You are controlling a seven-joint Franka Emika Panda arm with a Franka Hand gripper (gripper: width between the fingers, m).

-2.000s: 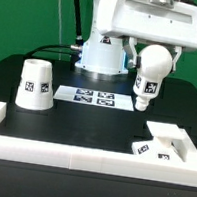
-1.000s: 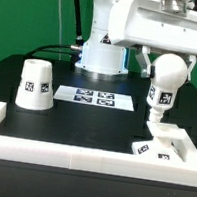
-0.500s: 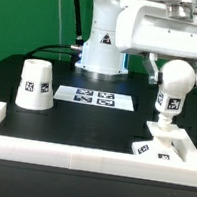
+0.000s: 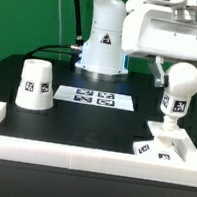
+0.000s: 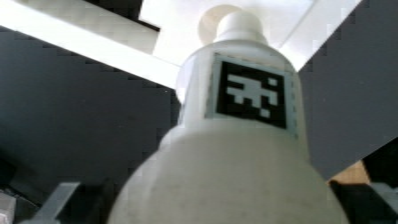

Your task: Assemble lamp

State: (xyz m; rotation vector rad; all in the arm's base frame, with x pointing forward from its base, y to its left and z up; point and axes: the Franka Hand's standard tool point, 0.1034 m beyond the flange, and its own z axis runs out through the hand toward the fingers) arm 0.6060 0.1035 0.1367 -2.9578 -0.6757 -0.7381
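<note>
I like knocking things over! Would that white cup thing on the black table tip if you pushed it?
Probably not easily: the shade seems to stand on its wider end, so a low push would likely slide it. It looks like stiff hollow plastic, so probably light. On its side, its round taper might roll.

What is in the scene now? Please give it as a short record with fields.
hand: shut on the bulb
bulb: upright, narrow end down, right over the base
bulb touching base: yes
base: in the walled corner at the exterior view's right
shade: stands wide end down at the exterior view's left, untouched
marker board: flat on the table, between shade and bulb
</note>
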